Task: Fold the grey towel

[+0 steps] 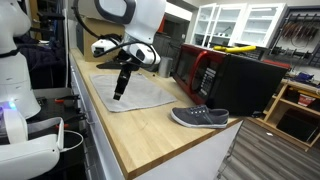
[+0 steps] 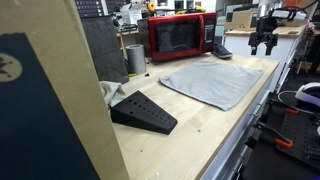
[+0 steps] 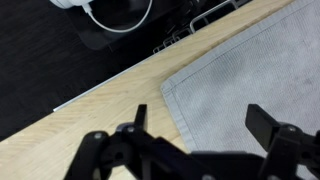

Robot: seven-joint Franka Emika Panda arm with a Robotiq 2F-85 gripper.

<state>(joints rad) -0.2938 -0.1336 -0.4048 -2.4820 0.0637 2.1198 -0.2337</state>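
The fingers stand wide open with nothing between them. In the wrist view their two dark tips frame a rounded corner of the grey towel, which sits below them on the pale wooden tabletop. In an exterior view the fingers point down over that edge of the cloth; the tips do not touch the fabric.

The grey towel lies spread flat and unfolded in both exterior views. It is a single layer, with one side running close along the tabletop's front edge.

Behind the towel, at the back of the tabletop, stands a red microwave with a metal cup just beside it. A dark grey shoe with a white sole rests on the wood just clear of the towel. A black wedge-shaped block lies further along the tabletop, also clear of the cloth. Past the tabletop's edge, the wrist view shows a white cable looped against a dark floor.
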